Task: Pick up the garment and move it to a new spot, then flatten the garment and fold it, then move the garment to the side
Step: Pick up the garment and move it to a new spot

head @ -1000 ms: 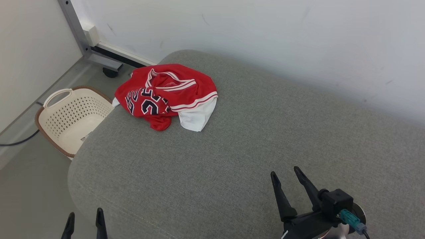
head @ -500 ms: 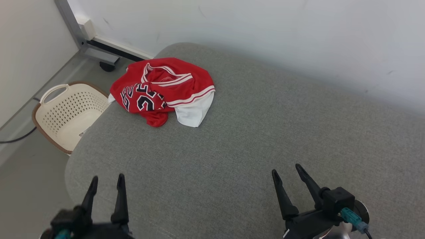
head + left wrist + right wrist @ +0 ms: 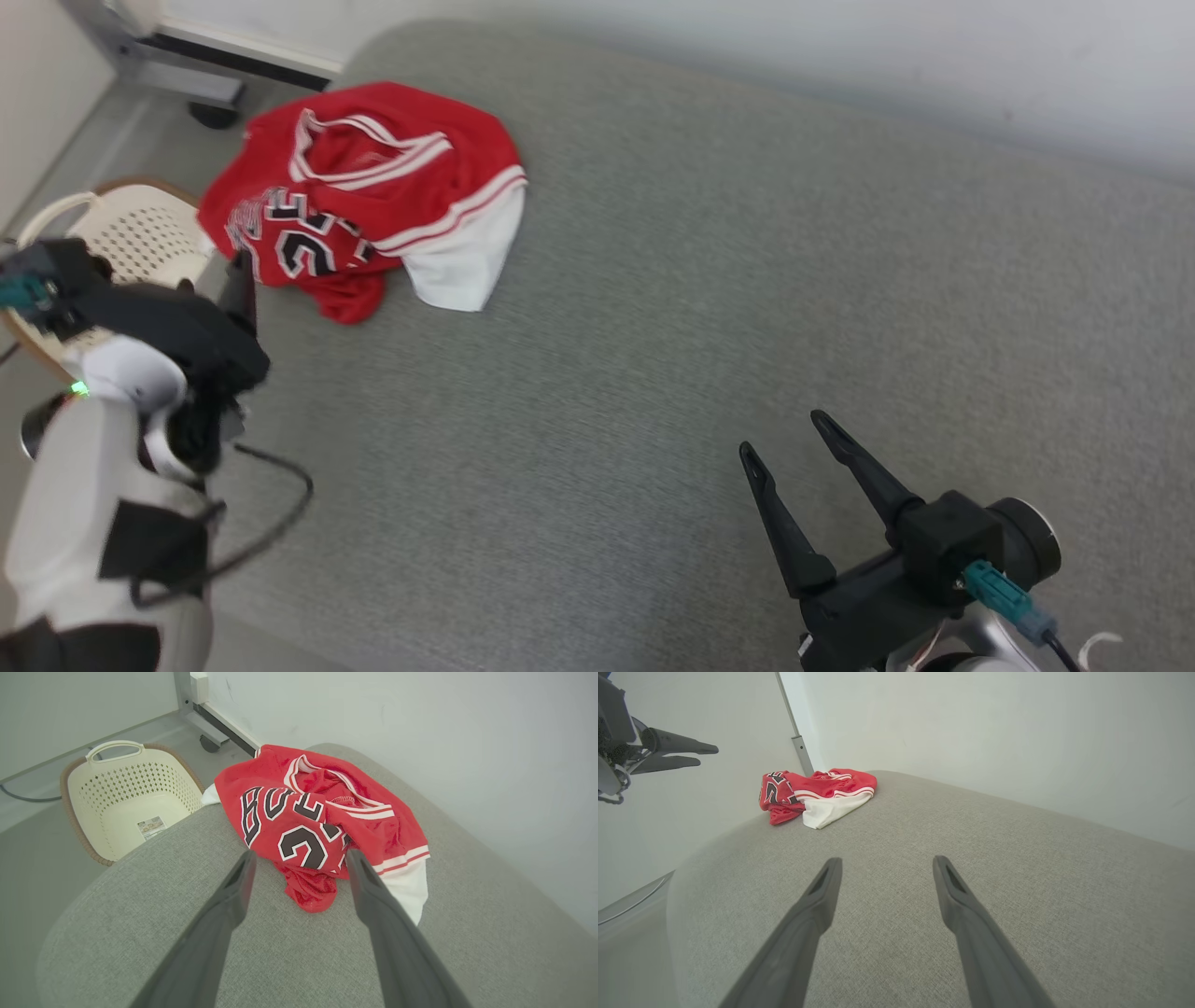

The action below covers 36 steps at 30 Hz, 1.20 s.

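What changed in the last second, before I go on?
The left tool came in from the lower left and reached toward the crumpled red jersey, open, nothing taken hold of. The head camera also shifted. The jersey lies unmoved on the grey cushion; the right tool stays open, low right.

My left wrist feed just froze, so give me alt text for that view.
A crumpled red jersey with white trim lies on the grey cushion, framed between the fingertips of the open left pincer, which holds nothing. A cream laundry basket stands on the floor at the view's left.
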### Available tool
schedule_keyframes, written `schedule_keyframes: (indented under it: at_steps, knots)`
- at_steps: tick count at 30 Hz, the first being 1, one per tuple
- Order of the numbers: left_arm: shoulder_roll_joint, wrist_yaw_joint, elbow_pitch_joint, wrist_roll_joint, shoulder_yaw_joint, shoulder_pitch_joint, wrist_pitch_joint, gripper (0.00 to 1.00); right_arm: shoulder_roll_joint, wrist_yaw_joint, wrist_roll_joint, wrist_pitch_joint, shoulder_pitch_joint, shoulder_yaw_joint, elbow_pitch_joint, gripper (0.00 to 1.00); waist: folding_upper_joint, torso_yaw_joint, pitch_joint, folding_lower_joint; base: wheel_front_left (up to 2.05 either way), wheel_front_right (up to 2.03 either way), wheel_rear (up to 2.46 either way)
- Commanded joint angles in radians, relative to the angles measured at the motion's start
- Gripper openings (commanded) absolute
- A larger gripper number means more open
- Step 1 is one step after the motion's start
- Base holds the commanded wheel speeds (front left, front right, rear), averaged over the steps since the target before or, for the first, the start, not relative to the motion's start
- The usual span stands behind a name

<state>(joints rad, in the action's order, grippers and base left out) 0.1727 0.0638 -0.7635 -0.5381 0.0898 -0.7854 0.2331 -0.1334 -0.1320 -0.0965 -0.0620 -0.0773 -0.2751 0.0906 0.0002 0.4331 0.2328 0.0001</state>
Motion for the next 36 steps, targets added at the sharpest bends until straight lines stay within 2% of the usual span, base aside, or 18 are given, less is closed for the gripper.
schedule_keyframes:
  at_steps: [1, 5, 8, 11, 15, 18, 23, 24, 25, 30, 32, 36]
  knots:
    - [-0.004, -0.006, -0.013, -0.01, 0.003, -0.021, 0.015, 1.0, -0.007, 0.002, 0.008, -0.004, 0.013, -0.001, 0.013, 1.0, -0.0002, -0.094, 0.099, -0.0001, 0.0, 0.0, 0.0]
    - [0.025, -0.073, -0.1, -0.033, 0.025, -0.115, 0.117, 1.0, -0.03, 0.002, 0.02, -0.041, 0.035, -0.003, 0.099, 1.0, -0.0002, -0.136, 0.153, -0.0001, 0.0, 0.0, 0.0]
    - [0.053, -0.097, -0.132, -0.013, 0.013, -0.16, 0.144, 1.0, -0.045, 0.002, 0.028, -0.06, 0.064, 0.004, 0.156, 1.0, -0.0002, -0.167, 0.184, -0.0001, 0.0, 0.0, 0.0]
    - [0.091, -0.118, -0.143, -0.002, 0.015, -0.195, 0.138, 1.0, -0.056, 0.002, 0.035, -0.08, 0.09, 0.017, 0.215, 1.0, -0.0002, -0.196, 0.216, -0.0001, 0.0, 0.0, 0.0]
    - [0.094, -0.139, -0.165, -0.031, 0.043, -0.217, 0.133, 1.0, -0.061, 0.002, 0.049, -0.1, 0.136, 0.039, 0.278, 1.0, -0.0002, -0.215, 0.262, -0.0001, 0.0, 0.0, 0.0]
    - [0.11, -0.157, -0.188, 0.001, 0.023, -0.216, 0.115, 1.0, -0.065, 0.002, 0.056, -0.104, 0.161, 0.047, 0.309, 1.0, -0.0002, -0.225, 0.29, -0.0001, 0.0, 0.0, 0.0]
    - [0.103, -0.178, -0.236, -0.001, 0.026, -0.216, 0.078, 1.0, -0.064, 0.002, 0.067, -0.1, 0.176, 0.054, 0.335, 1.0, -0.0002, -0.23, 0.318, -0.0001, 0.0, 0.0, 0.0]
    - [0.101, -0.178, -0.248, 0.0, 0.024, -0.215, 0.072, 0.35, -0.062, 0.002, 0.067, -0.099, 0.174, 0.054, 0.334, 1.0, -0.0002, -0.23, 0.317, -0.0001, 0.0, 0.0, 0.0]
    - [0.096, -0.174, -0.259, -0.003, 0.024, -0.214, 0.065, 0.0, -0.061, 0.002, 0.065, -0.098, 0.173, 0.055, 0.329, 1.0, -0.0002, -0.23, 0.314, -0.0001, 0.0, 0.0, 0.0]
    - [0.108, -0.148, -0.291, -0.008, 0.018, -0.224, 0.052, 0.0, -0.059, 0.002, 0.047, -0.083, 0.142, 0.028, 0.295, 1.0, -0.0002, -0.231, 0.269, -0.0001, 0.0, 0.0, 0.0]
    - [0.125, -0.137, -0.287, -0.02, 0.028, -0.243, 0.054, 0.0, -0.056, 0.002, 0.038, -0.073, 0.117, 0.013, 0.278, 1.0, -0.0002, -0.232, 0.252, -0.0001, 0.0, 0.0, 0.0]
    - [0.173, -0.14, -0.28, -0.03, 0.038, -0.268, 0.078, 0.0, -0.031, 0.002, 0.019, -0.032, 0.077, -0.016, 0.215, 1.0, -0.0002, -0.238, 0.182, -0.0001, 0.0, 0.0, 0.0]
